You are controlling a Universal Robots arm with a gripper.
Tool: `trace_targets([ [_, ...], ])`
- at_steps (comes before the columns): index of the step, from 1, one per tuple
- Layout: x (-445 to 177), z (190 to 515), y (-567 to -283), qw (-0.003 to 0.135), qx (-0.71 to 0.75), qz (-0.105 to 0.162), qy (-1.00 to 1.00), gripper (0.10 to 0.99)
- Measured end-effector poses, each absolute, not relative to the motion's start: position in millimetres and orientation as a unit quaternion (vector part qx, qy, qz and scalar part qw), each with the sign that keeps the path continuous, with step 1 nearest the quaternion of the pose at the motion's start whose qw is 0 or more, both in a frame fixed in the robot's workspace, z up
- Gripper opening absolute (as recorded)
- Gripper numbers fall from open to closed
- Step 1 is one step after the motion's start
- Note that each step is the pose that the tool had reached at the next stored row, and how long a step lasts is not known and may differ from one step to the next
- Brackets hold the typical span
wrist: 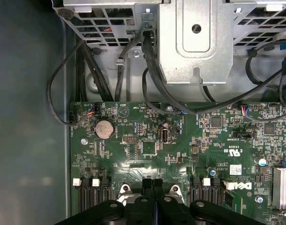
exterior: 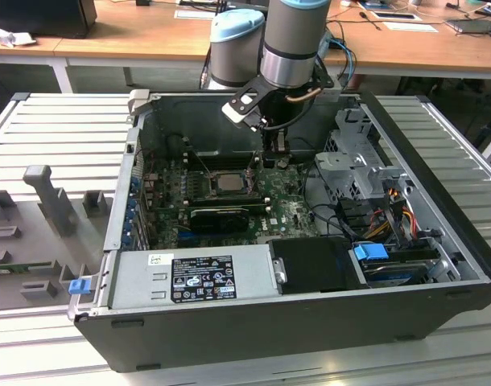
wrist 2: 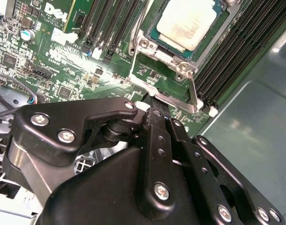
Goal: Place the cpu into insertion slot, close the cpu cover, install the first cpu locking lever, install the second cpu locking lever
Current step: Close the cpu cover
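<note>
One open computer case (exterior: 253,338). One arm (exterior: 294,40), one gripper (wrist: 153,183), two fingers (wrist: 146,185). One cpu (wrist 2: 185,23), one insertion slot (wrist 2: 161,55). One green board (wrist: 133,154), one coin cell (wrist: 104,127), one finned heatsink (wrist: 282,187), one drive cage (wrist: 194,42). One power supply (exterior: 197,277). Two blue tabs (exterior: 79,285) in the exterior view. Seemingly two locking levers (wrist 2: 194,91); second rod partly out of view. Three white slot latches (wrist: 76,182) in the first wrist view.

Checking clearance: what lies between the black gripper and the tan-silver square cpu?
Second wrist view: the silver metal cpu cover and a patch of green circuit board lie between gripper and cpu.
</note>
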State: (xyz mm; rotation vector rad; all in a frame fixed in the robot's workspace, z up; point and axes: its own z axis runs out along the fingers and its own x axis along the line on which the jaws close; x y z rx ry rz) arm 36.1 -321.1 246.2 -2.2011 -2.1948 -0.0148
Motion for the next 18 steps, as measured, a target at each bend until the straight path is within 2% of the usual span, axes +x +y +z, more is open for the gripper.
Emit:
trace_targets([
  [18,24.3,246.2,-321.1,0.017,-0.708,-0.005,-0.706,0.106],
])
